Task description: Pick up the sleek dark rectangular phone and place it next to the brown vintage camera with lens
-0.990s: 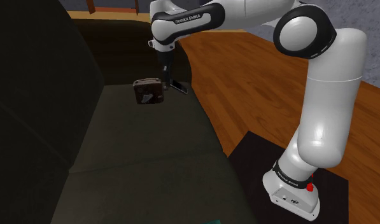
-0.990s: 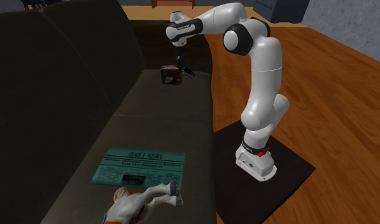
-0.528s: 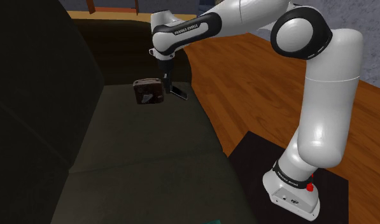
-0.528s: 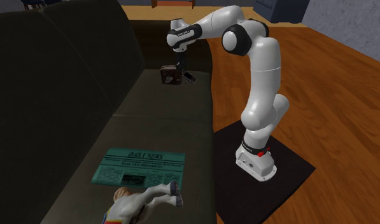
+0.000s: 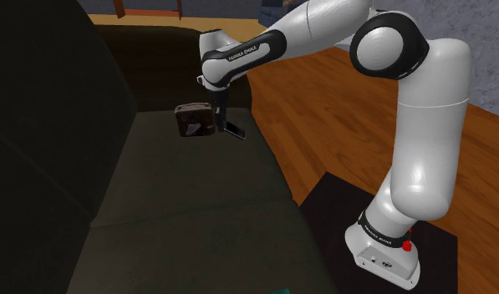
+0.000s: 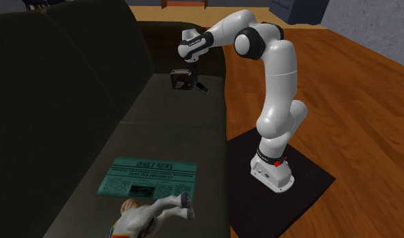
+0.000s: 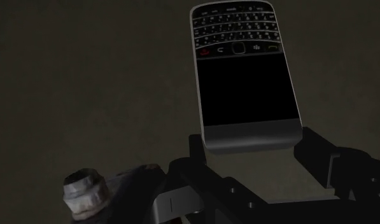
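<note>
Where the task stands: the pick is done, as I judge it. The placing is not finished, since I have not let go.
Grip: my gripper (image 7: 253, 141) has its black fingers (image 7: 319, 159) wide apart, about the phone's width, on the grey end of the slim, dark rectangular phone with a small keypad (image 7: 246, 76), one finger on each long edge.
Phone: it reaches out past my fingertips with its screen facing the wrist view and its keypad at the far end. In the shoulder view it (image 5: 233, 128) hangs tilted from the fingers, low over the dark olive sofa seat (image 5: 180, 192). I cannot tell whether its far end touches the cushion.
Camera: the brown, boxy vintage camera with a pale, worn lens barrel (image 7: 86, 194) sits just beside one of my fingers, outside the grip. It is near the phone but apart from it.
Left to do: settle the phone onto the cushion, spread the fingers, and draw back without nudging either thing.
Writing on the arm: "FRANKA EMIKA" in white on the dark band of the white arm (image 5: 243, 54) behind my fingers.
Writing on the phone: the keys carry marks too small to read, and one key by the screen has a red mark. I can make out no brand name.
Writing elsewhere: a teal folded newspaper (image 6: 148, 177) lies well apart from my fingers, along the seat. Its headline looks like "Daily News", though I am not sure of it.
</note>
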Robot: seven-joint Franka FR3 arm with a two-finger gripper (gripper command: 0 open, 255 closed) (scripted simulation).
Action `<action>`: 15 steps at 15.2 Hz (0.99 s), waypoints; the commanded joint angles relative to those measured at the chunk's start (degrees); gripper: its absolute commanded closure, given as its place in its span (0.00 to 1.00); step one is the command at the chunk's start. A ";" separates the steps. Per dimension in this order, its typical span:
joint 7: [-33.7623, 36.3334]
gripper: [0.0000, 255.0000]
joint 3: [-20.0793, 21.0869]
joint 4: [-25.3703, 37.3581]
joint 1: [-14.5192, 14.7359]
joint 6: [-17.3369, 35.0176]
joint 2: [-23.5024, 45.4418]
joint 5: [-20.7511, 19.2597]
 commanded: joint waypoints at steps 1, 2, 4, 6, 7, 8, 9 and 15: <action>0.13 1.00 -0.02 -0.88 0.02 1.42 0.51 -0.07; 0.17 1.00 -0.03 -1.24 0.02 2.07 0.80 -0.11; 0.27 1.00 -0.06 -1.93 0.03 3.37 1.42 -0.19; 0.36 1.00 -0.09 -2.56 0.04 4.65 2.07 -0.27; 0.41 1.00 -0.11 -2.88 0.05 5.29 2.40 -0.31; 0.46 1.00 -0.12 -3.16 0.05 5.92 2.75 -0.35; 0.52 1.00 -0.15 -3.46 0.06 6.68 3.21 -0.41; 0.52 1.00 -0.14 -3.46 0.06 6.68 3.21 -0.41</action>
